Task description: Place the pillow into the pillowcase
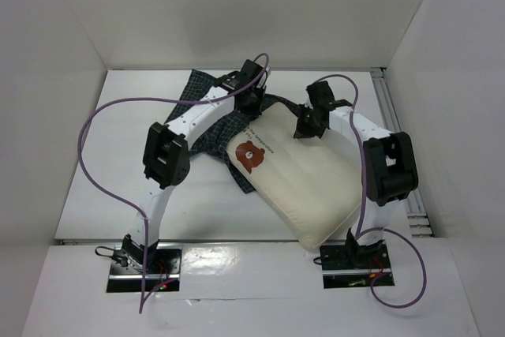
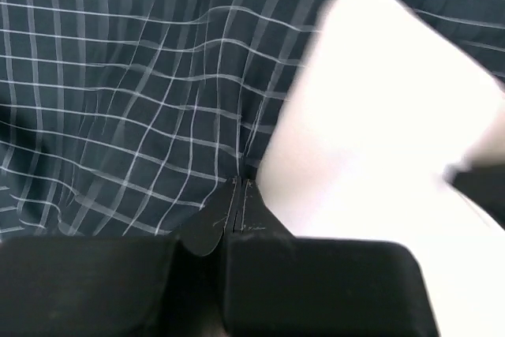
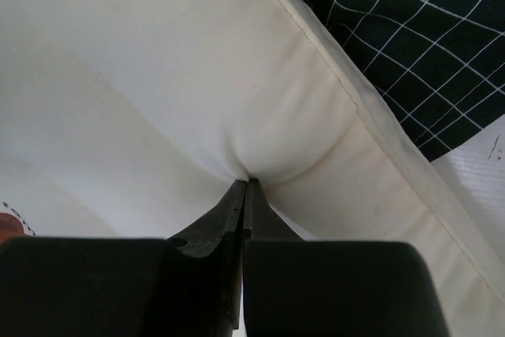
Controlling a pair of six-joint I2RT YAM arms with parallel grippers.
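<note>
Pinching a small fold of the pillowcase (image 2: 118, 100) in the left gripper (image 2: 239, 189), shut right down on the navy checked cloth, at the very spot where that cloth meets the pillow (image 2: 379, 116). Nipping the pillow's cream cover in the right gripper (image 3: 246, 185) too, closed tight on a pucker just inside the seam (image 3: 347, 88), with checked fabric showing beyond that seam.

Lying diagonally on the white table (image 1: 95, 203), going by the overhead view: bear print (image 1: 251, 155) at the far-left end, resting on top of the spread pillowcase; plain end near and to the right. Not yet inside, judging by the whole cream face left bare. Cannot tell from any view where the sack's mouth opens, nor whether the pinched fold takes in the upper layer alone.

Turning, for the coming move, on one relation: sack lying far-left of the cushion, straight along its long axis, printed end leading. Probably calling for raising the pinched edge with the left claw and feeding the printed end far-left beneath it with the right. Both claws placed at that far end, the left nearer the pillowcase, the right on the pillow's far edge; plain near end well apart from either.
</note>
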